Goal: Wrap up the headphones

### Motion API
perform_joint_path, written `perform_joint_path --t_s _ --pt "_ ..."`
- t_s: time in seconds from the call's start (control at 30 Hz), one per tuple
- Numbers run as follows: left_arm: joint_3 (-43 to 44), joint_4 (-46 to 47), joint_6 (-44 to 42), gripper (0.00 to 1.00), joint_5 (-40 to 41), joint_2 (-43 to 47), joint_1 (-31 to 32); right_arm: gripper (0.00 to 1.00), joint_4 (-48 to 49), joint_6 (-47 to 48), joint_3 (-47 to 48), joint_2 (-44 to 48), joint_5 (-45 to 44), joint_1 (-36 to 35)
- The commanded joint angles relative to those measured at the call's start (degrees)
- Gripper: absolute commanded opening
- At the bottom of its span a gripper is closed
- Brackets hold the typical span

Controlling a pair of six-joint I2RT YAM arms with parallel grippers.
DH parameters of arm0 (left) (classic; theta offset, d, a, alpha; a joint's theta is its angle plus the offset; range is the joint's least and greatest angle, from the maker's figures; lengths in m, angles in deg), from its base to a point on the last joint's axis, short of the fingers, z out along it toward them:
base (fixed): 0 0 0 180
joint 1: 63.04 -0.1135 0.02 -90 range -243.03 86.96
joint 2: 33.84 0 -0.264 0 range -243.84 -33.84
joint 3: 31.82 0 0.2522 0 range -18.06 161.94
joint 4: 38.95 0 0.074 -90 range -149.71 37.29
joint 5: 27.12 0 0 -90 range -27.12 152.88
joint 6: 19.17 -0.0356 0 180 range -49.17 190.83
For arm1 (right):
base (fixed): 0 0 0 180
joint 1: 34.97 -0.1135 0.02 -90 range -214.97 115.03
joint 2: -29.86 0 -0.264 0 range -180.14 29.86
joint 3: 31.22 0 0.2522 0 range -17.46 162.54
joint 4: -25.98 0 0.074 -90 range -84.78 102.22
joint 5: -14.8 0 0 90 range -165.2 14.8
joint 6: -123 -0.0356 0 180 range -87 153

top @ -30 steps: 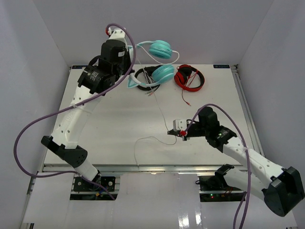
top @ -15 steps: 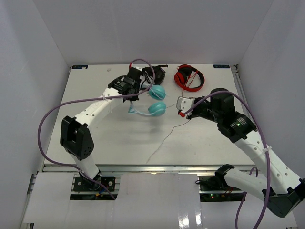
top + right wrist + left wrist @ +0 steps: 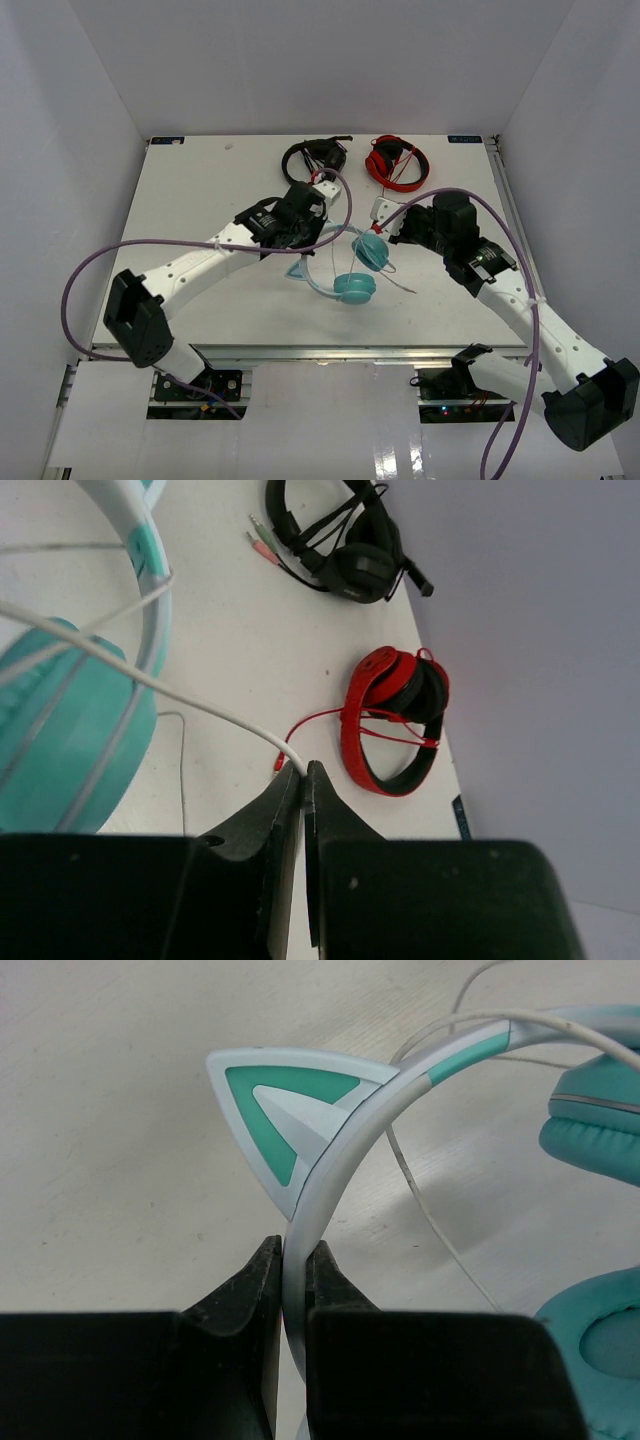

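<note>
Both cups of headphones (image 3: 345,1145) sit cropped beyond the left pincer (image 3: 292,1260).

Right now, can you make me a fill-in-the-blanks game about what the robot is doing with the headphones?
1. The left gripper is shut on the ____ of the teal headphones.
2. The right gripper pinches their thin white ____.
3. At the far edge of the table, the red headphones lie to the ____ of the black headphones.

Missing words: headband, cable, right.
</note>
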Motion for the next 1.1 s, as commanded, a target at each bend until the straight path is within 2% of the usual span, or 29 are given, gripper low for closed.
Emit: perform_joint_path --t_s 0.0,0.07,0.23,0.33,0.4,0.53,0.67,0.73,0.93,1.0,1.07 --pt "-1.87 6.93 1.95 0.0 -6.69 8.3 -0.4 0.08 6.47 -6.96 -2.25 0.08 11.15 5.87" --pt "-2.47 7.38 2.53 0.0 -8.47 9.97 -0.42 0.08 7.22 -9.2 -3.44 -0.24 15.95 8.32" --pt "-3.3 9.56 1.86 0.0 -18.76 12.93 -0.31 0.08 7.88 -13.76 -4.13 -3.16 29.61 10.4" --pt "-4.22 10.63 1.4 0.0 -24.87 14.16 -0.23 0.08 11.76 -18.49 -3.82 -4.08 33.22 10.48" --pt "-4.77 10.72 1.31 0.0 -26.24 14.5 -0.25 0.08 13.35 -21.19 -2.48 -5.2 34.33 10.48" --pt "-4.86 11.71 2.02 0.0 -26.08 14.81 -0.31 0.08 13.42 -23.34 -1.1 -8.67 36.83 10.56" --pt "-1.78 12.05 3.14 0.0 -23.34 14.39 -0.23 0.08 15.38 -24.44 -5.35 -9.53 38.63 10.73" --pt "0.44 11.34 3.55 0.0 -20.69 13.96 -0.23 0.08 17.26 -26.34 -7.71 -9.12 42.69 11.63" --pt "10.07 9.26 6.13 0.0 -14.99 10.94 -0.23 0.15 34.17 -40.47 -13.6 -8.85 56.63 12.59" --pt "12.55 7.94 7.26 0.0 -14.55 8.61 -0.15 0.18 36.65 -44.5 -13.3 -10.77 58.0 12.59" --pt "16.09 6.31 8.2 0.0 -14.25 6.24 -0.14 0.24 39.04 -46.48 -12.77 -12.95 58.42 12.56"
